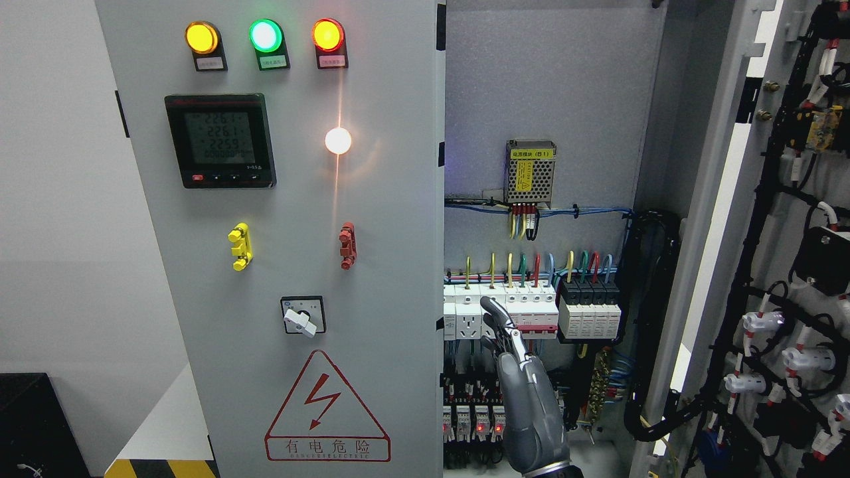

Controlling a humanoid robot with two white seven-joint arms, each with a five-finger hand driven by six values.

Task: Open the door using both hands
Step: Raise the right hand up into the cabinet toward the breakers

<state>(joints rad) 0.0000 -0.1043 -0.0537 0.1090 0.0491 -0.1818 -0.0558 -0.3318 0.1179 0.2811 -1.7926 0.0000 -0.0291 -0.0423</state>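
Low in the opened cabinet, one robot hand (514,358) reaches up from the bottom edge right of the middle, so I take it for the right; its dark grey fingers (495,311) are stretched out, holding nothing, the tip against or just before the row of white breakers (524,307). The right-hand door (790,265) already stands swung wide, its inner face strung with black cable looms and white connectors. The left-hand door (292,265), a flat grey painted steel panel, looks shut or nearly so, carrying three round lamps (264,36), a black meter (220,140) and a red-edged warning triangle (325,411). I judge the task half done: the next move calls for a grip on the left-hand door's free edge, away from the live wiring. No left hand shows.
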